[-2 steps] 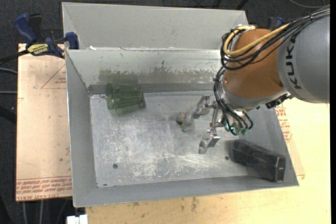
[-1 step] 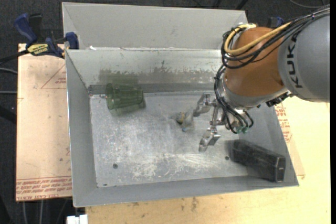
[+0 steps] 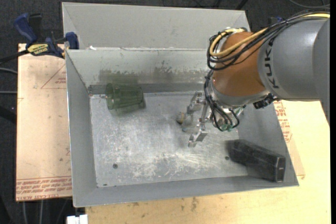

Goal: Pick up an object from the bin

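My gripper [image 3: 189, 129] hangs over the middle of the bin floor, right of centre, under the orange wrist cover. Its two metal fingers stand apart, open, and I see nothing held between them. A small pale thing [image 3: 180, 119] lies by the upper fingertip; I cannot make out what it is. A black oblong block [image 3: 255, 160] lies flat in the near right corner, a short way right of the fingers. A dark green, ribbed, cup-like thing [image 3: 125, 98] lies on its side against the back wall at the far left, well away from the gripper.
The arm reaches in from the right and covers the bin's back right part. Bare scuffed floor runs between the green cup and the gripper and along the front wall.
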Motion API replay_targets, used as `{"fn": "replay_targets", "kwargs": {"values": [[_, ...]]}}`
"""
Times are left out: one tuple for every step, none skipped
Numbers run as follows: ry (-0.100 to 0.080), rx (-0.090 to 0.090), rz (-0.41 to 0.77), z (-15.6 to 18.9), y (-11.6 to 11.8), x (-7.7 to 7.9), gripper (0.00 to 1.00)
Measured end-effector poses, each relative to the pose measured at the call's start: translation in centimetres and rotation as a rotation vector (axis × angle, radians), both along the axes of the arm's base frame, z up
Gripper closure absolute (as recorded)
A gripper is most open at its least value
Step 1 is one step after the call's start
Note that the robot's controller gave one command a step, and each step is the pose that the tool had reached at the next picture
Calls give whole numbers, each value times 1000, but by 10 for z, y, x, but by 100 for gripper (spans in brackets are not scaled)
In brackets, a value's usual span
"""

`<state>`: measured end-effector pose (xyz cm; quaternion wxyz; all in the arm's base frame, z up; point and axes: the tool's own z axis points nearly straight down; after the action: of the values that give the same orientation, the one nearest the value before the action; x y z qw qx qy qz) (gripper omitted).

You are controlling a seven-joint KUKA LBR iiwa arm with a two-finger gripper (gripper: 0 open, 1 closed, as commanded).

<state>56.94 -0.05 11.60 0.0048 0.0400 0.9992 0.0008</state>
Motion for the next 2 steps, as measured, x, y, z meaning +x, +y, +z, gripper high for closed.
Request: {"fn": "replay_targets", "kwargs": {"values": [[-5, -1, -38, -1, -6, 27, 0], [4, 0, -32, 18, -6, 34, 0]]}}
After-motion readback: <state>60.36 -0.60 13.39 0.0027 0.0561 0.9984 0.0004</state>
